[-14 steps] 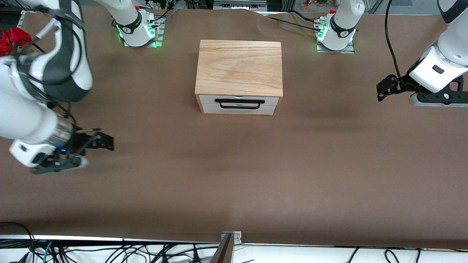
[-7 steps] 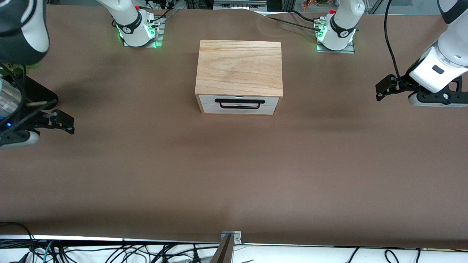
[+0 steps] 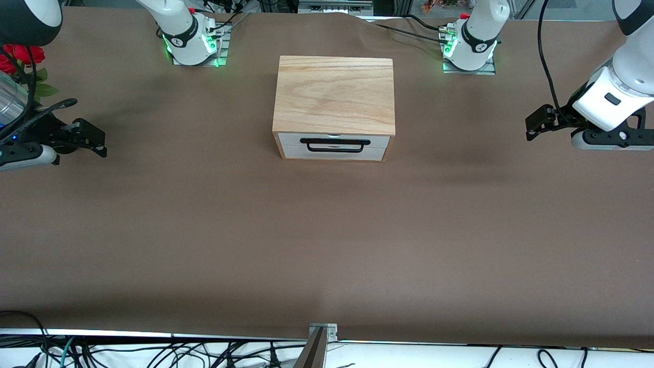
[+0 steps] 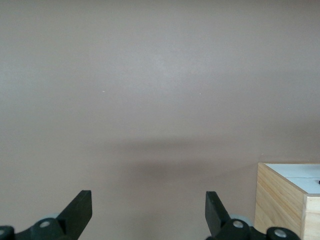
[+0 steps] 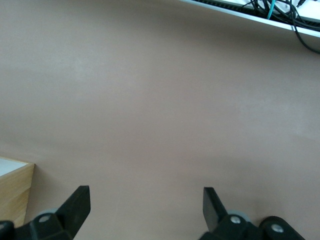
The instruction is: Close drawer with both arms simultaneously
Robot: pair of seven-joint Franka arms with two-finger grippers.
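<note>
Drawer [image 3: 334,145] shut flush, left tool [image 3: 542,122] and right tool [image 3: 84,137] apart, arms cropped

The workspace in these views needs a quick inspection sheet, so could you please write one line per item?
Surface: brown table cover, a ripple at the edge by the bases.
Job's things: drawer looks pushed in, white front about level with the wooden box; handle untouched.
Clutter: nothing seen on the cover.
Grippers: left gripper open, over the left arm's end of the table; right gripper open, over the right arm's end; both hold nothing, well clear of the box.
Cables: black cables at the bases; a tangle below the table's near edge.
Surroundings: red flowers at the right arm's end.
</note>
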